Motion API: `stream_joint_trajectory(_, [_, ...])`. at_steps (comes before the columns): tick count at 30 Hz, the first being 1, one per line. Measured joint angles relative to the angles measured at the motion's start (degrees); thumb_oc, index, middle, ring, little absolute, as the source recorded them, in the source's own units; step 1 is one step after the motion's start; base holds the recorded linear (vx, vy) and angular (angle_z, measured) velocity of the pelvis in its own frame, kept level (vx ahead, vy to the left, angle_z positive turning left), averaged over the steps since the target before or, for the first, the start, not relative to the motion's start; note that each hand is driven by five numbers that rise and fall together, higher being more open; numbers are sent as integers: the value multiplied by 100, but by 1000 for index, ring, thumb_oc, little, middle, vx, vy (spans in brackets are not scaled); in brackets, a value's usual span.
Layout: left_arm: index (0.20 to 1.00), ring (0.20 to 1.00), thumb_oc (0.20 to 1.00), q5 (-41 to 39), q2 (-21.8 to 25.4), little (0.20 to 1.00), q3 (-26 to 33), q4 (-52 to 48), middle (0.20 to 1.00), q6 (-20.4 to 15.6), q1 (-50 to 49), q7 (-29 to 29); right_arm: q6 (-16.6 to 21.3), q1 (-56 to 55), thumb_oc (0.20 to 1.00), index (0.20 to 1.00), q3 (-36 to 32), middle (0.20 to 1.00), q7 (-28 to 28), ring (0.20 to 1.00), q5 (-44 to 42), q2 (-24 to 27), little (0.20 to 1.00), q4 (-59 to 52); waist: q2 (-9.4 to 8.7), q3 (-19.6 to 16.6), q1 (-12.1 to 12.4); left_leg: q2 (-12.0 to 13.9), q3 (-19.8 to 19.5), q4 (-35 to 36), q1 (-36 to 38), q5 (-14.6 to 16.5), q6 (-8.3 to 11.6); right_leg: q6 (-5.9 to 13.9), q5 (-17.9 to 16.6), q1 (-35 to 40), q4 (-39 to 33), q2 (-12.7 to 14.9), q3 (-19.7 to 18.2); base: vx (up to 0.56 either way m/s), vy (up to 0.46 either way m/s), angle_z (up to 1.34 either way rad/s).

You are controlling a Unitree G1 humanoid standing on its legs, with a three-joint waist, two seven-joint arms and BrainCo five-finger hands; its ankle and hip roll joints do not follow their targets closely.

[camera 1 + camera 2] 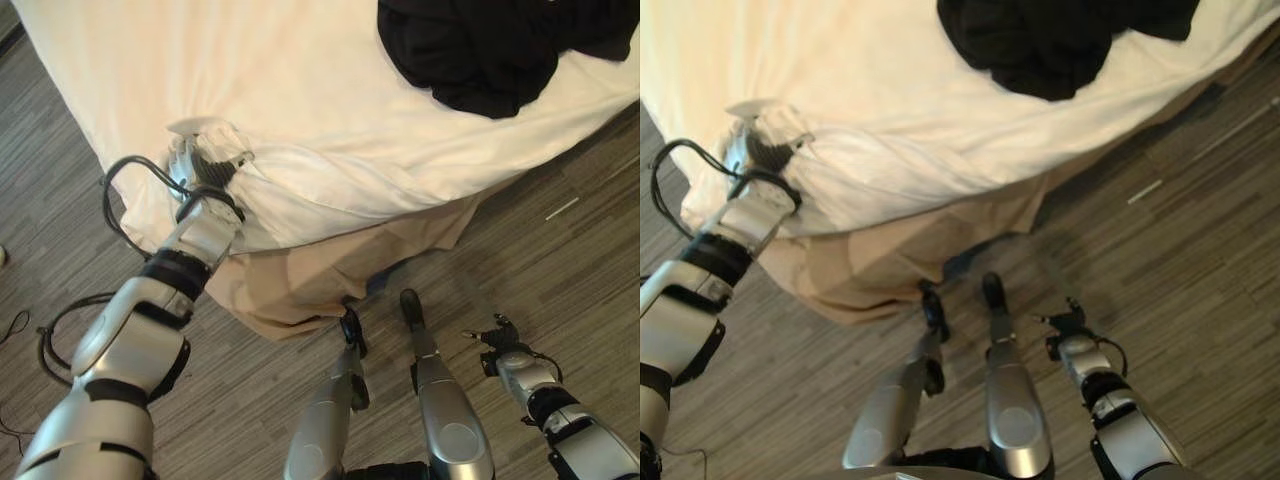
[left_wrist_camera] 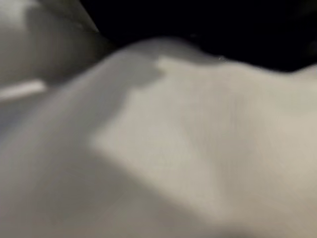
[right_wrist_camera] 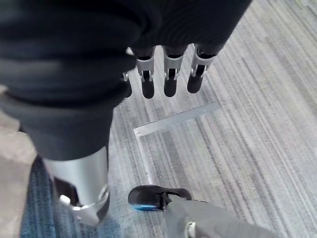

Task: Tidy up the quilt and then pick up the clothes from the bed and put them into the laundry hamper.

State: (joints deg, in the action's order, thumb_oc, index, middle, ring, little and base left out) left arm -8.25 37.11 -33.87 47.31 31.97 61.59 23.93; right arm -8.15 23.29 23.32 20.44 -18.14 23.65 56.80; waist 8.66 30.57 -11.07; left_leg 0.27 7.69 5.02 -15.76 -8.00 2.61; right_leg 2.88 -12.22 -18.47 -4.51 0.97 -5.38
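Grey wood-look flooring (image 1: 560, 260) surrounds the bed, and over the bed's near corner the white quilt (image 1: 300, 90) hangs rumpled, with a tan bed skirt (image 1: 300, 290) showing beneath it. Your left hand (image 1: 205, 160) is buried in a bunched fold at that corner; the cloth gathers tightly around it, but the fingers are hidden inside, so you cannot tell how firmly they close. Before you pull, make sure you hold the quilt alone and not the skirt below. Then draw the edge outward and along the bed side in one steady sweep so the creases flatten rather than bunch further. The black clothes (image 1: 490, 50) lie piled on the quilt toward the far right, well apart from your left hand; keep the pull gentle enough not to drag them off. Your right hand (image 3: 168, 79) hangs low over the floor, fingers straight and empty.
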Motion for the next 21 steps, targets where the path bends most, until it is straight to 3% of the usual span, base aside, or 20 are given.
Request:
stream_joint_trajectory(1, [216,216,216,161,-39,216,0,217,216,5,87,69,-43,-40,1000,1000,24,1000,49,1000,0,10,1000,2,0,0,-35,5,3,0,-64,0,0,5,-17,-82,2,-9,1,-27,-15,-15])
stream_joint_trajectory(8, [200,200,200,704,81,200,-204,666,200,-116,594,386,-40,-4,1000,1000,201,1000,63,1000,1,73,1000,-27,1,-1,-54,93,-4,1,-310,-1,-1,4,-120,-334,4,-88,37,-10,-3,-1])
stream_joint_trajectory(14, [200,200,200,142,102,200,102,202,200,-727,472,1139,-30,12,1000,1000,257,1000,95,1000,2,63,1000,-236,-30,18,30,114,-68,0,-331,-61,19,53,-202,-321,5,-94,198,-24,-55,6])
stream_joint_trajectory(17, [200,200,200,-293,-130,200,749,-915,200,-1895,-410,2191,-25,-50,1000,1000,247,1000,123,1000,3,-71,1000,-291,-134,72,197,143,-266,-3,-196,-101,-23,79,-200,-85,4,-103,441,-44,-133,30])
stream_joint_trajectory(21, [200,200,200,-173,-633,200,1641,-2873,200,-2981,-1962,2784,-28,-104,1000,1000,182,1000,325,1000,-1,-205,1000,-167,-251,95,550,167,-596,-1,-31,-63,32,83,-124,202,1,-118,735,-37,-90,35])
